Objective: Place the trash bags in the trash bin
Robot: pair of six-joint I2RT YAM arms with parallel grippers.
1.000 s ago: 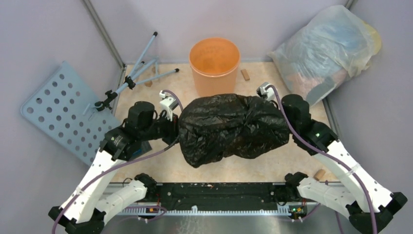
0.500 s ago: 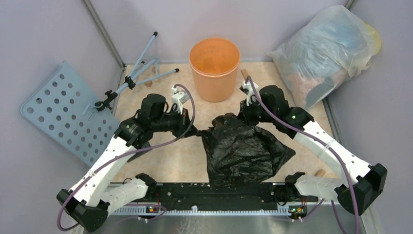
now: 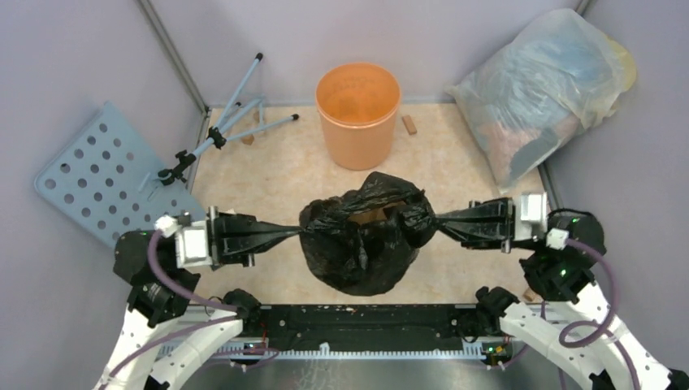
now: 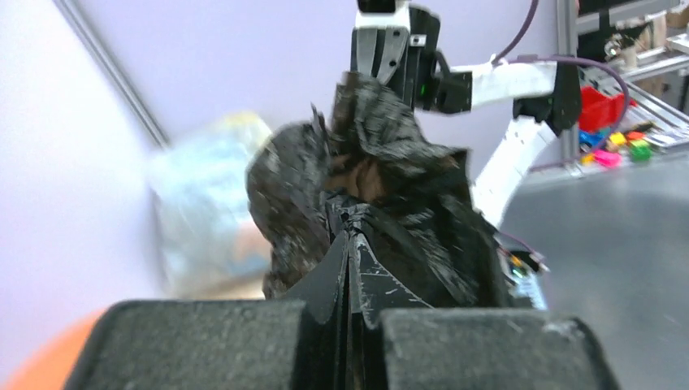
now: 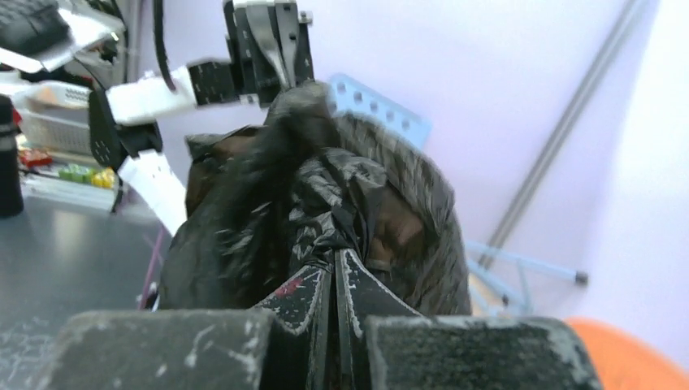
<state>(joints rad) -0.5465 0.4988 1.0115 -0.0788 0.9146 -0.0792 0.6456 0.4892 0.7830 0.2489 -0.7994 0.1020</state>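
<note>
The black trash bag hangs stretched between my two grippers above the table's near half, its mouth facing up and partly open. My left gripper is shut on the bag's left edge. My right gripper is shut on its right edge. The bag fills the middle of the left wrist view and of the right wrist view, with each gripper pinching a gathered fold. The orange trash bin stands upright at the back centre, beyond the bag, apart from it. Its rim shows at a corner of the right wrist view.
A big translucent stuffed bag leans in the back right corner. A folded tripod lies at the back left beside a perforated grey panel. Small wooden blocks lie near the bin. A black rail runs along the near edge.
Both arms have lifted their grippers. The bag, bunched low between them before, is now drawn taut sideways and lifted, with its mouth opened upward.
</note>
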